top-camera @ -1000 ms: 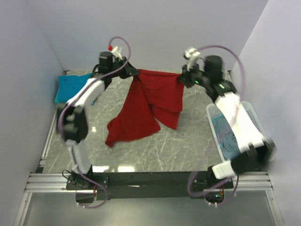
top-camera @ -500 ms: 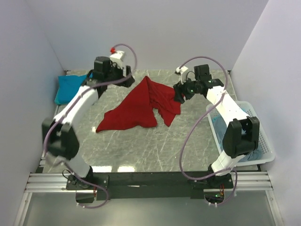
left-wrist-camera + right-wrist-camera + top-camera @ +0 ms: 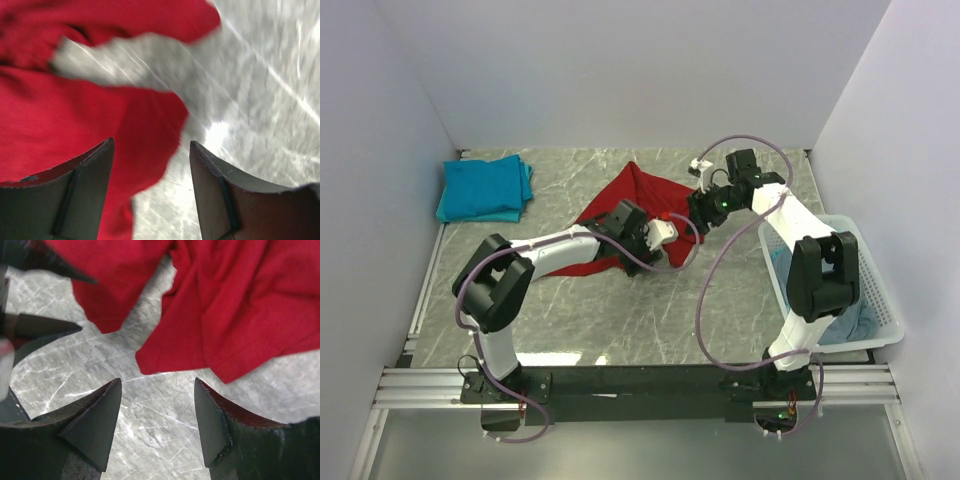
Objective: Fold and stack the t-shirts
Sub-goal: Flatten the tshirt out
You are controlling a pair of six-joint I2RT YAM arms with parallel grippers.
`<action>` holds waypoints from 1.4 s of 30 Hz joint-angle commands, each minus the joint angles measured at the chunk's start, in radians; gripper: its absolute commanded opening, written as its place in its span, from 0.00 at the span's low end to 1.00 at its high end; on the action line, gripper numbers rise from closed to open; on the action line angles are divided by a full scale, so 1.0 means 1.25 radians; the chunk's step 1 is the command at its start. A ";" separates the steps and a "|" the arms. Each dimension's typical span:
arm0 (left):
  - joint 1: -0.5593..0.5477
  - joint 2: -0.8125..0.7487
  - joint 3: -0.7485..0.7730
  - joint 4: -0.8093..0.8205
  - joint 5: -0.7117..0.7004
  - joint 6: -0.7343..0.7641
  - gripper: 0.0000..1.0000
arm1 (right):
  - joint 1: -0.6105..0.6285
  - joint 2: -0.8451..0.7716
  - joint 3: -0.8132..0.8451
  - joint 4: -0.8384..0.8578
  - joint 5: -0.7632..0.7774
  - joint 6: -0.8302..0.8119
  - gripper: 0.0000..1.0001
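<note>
A bright red t-shirt (image 3: 632, 190) lies crumpled on the marble table, spread from the back centre toward the left. My left gripper (image 3: 650, 248) reaches low across the table to the shirt's near right edge. It is open, with red cloth (image 3: 60, 115) under its left finger and a corner of the cloth between the jaws (image 3: 150, 142). My right gripper (image 3: 699, 213) hangs open at the shirt's right edge, over bare marble (image 3: 156, 380), with the red cloth (image 3: 240, 305) just beyond its tips. A folded teal t-shirt stack (image 3: 485, 190) sits at the back left.
A white lattice basket (image 3: 880, 300) stands at the right edge with blue-teal cloth (image 3: 792, 272) inside. The left arm's dark fingers (image 3: 42, 327) show at the upper left of the right wrist view, close to my right gripper. Walls enclose the table on three sides.
Both grippers opened and let go of the red shirt, which dropped from hanging onto the table. The left arm swung from the back left down across the middle. The right gripper moved lower.
</note>
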 commanded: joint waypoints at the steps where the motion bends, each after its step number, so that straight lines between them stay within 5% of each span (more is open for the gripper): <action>1: -0.020 -0.031 -0.011 0.053 -0.047 0.044 0.67 | -0.014 0.037 0.025 -0.006 -0.013 0.059 0.66; 9: -0.043 0.021 -0.052 0.114 -0.141 0.048 0.63 | -0.015 0.107 0.041 -0.024 -0.011 0.088 0.64; 14: -0.044 0.047 -0.038 0.114 -0.152 0.030 0.48 | -0.016 0.113 0.040 -0.027 -0.016 0.089 0.64; 17: -0.043 0.042 -0.052 0.114 -0.152 0.031 0.25 | -0.015 0.118 0.045 -0.037 -0.028 0.085 0.64; 18: -0.042 0.035 -0.058 0.121 -0.152 0.026 0.10 | -0.014 0.120 0.046 -0.046 -0.028 0.083 0.64; 20: -0.037 0.021 -0.076 0.130 -0.152 0.011 0.00 | -0.012 0.132 0.051 -0.051 -0.032 0.086 0.64; 27: 0.044 -0.173 -0.183 0.209 -0.076 -0.159 0.00 | 0.039 0.150 0.052 -0.036 0.048 0.132 0.61; 42: 0.109 -0.400 -0.262 0.173 -0.016 -0.272 0.00 | 0.192 0.213 0.058 0.013 0.322 0.202 0.57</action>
